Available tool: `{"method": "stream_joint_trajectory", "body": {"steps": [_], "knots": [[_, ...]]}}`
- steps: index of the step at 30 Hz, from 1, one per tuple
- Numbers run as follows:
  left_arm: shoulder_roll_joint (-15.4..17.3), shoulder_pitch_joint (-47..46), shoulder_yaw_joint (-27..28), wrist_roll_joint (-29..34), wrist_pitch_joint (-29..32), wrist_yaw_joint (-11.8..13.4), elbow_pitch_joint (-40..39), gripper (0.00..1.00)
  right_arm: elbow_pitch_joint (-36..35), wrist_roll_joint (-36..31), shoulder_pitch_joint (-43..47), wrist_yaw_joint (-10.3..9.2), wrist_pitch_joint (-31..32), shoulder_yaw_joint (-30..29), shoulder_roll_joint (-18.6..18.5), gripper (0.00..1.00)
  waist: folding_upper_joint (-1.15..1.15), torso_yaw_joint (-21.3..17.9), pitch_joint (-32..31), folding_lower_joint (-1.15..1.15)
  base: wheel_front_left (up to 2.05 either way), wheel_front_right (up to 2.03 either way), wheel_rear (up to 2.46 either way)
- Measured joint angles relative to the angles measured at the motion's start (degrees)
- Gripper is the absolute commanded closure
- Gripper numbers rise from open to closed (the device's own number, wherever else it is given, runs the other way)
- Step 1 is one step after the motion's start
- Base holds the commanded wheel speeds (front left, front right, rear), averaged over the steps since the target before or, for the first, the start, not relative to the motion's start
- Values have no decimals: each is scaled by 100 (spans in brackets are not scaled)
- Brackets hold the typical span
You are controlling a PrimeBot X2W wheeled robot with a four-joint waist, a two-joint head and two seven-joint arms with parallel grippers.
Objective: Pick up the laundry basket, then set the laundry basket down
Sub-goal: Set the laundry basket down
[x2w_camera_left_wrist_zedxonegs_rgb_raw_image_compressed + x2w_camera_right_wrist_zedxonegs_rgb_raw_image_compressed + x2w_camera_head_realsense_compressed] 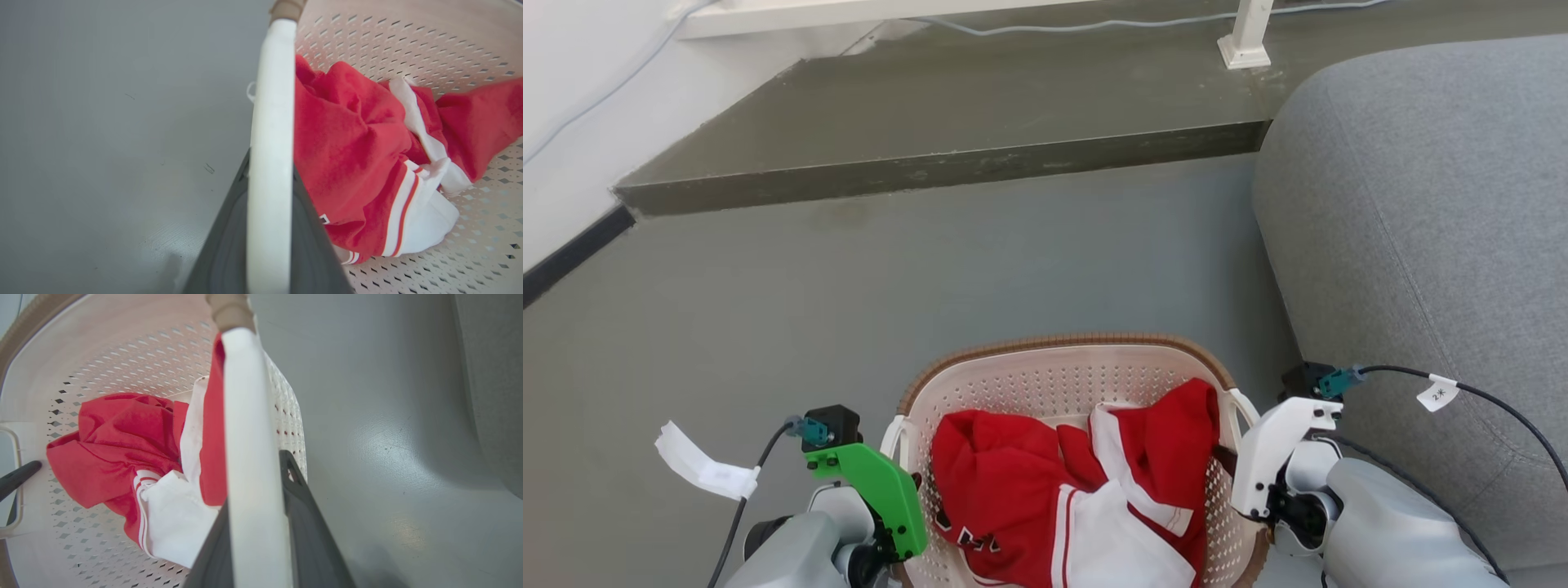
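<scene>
Right now the basket (1062, 384) is low in front of the robot, over the grey floor (931, 269) and just beside the sofa (1421, 204), with a red-and-white garment (1005, 474) bunched inside. The left gripper (270, 167) has its two dark fingers (229, 245) pinched onto the white left handle (271, 102), one on each side, and the right gripper (255, 482) is clamped the same way on the right handle (245, 396). Whether the basket's base touches the floor or hangs just off it is hard to tell from these angles.
</scene>
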Motion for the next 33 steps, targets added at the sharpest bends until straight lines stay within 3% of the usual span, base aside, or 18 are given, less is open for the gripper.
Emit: {"method": "stream_joint_trajectory", "body": {"steps": [15, 33], "knots": [[-8, -460, 41, -24, -350, 0, -3, 100, -264, 56, -328, 0, -326, -18, -152, 100, 0, -36, 556, 0, 0, 0, 0], [-9, -1313, 88, 18, -1012, 81, -209, 100, -746, 100, -1026, 1, -966, -55, -491, 100, 0, 20, 1850, 1, 0, 0, 0]]}}
